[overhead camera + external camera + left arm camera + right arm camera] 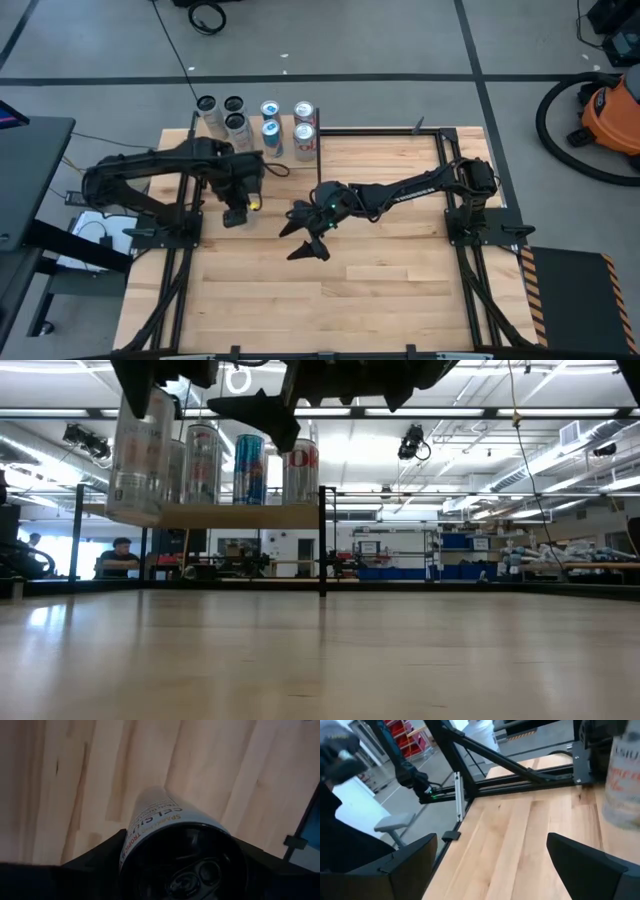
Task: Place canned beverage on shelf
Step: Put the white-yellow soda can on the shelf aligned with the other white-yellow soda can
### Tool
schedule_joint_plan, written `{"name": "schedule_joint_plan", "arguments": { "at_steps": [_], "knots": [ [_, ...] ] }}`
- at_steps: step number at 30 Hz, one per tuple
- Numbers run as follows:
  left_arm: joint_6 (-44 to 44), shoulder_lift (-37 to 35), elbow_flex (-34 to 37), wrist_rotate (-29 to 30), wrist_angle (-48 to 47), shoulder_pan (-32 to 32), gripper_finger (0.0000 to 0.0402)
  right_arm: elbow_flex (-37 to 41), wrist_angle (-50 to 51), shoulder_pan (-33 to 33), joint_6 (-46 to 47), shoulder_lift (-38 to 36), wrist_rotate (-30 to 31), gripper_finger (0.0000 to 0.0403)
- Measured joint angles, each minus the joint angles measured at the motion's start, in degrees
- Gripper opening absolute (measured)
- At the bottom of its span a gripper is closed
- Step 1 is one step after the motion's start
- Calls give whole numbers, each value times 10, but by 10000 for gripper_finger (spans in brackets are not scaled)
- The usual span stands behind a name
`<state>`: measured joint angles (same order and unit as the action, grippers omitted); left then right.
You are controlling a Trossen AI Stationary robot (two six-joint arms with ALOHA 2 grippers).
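Observation:
A tall white can [137,455] hangs over the wooden tabletop with my left gripper [237,207] shut on it; the left wrist view looks down along the can [160,817]. It hangs just in front of the left end of the shelf [230,516], on whose panel several cans [271,120] stand upright. My right gripper [303,240] hovers open near the table's middle, right of the white can, its fingers [410,865] wide apart with nothing between them. The can also shows at the edge of the right wrist view [622,780]. My left gripper pinches the white can between its two fingers [97,857] at the upper wall just under the lid [131,851]. The fingers come from above, pointing down. The can hangs nearly upright below them, its bottom clear of the tabletop.
Black metal frame rods [448,170] run along the table's sides, and a black post [322,540] marks the shelf's right end. Bare planks [330,300] stretch toward the near edge. A person [118,557] sits in the room behind.

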<state>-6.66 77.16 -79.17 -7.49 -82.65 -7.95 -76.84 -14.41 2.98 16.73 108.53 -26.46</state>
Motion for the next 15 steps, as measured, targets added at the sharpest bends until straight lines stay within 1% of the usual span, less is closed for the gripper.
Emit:
{"name": "schedule_joint_plan", "arguments": {
  "at_steps": [6, 10, 12, 15],
  "knots": [
    [32, -27, -18, 1, -57, -52, 277, -1, 8, 0, -22, 0, -3, 385],
    [80, -39, -41, 15, -77, -98, 277, -1, 14, -1, -29, 0, -3, 385],
    [120, -44, -57, 16, -74, -128, 277, -1, 17, -2, -33, 0, -3, 385],
    [158, -45, -85, 33, -75, -173, 277, -1, 17, -3, -34, 0, -3, 385]
  ]
}}
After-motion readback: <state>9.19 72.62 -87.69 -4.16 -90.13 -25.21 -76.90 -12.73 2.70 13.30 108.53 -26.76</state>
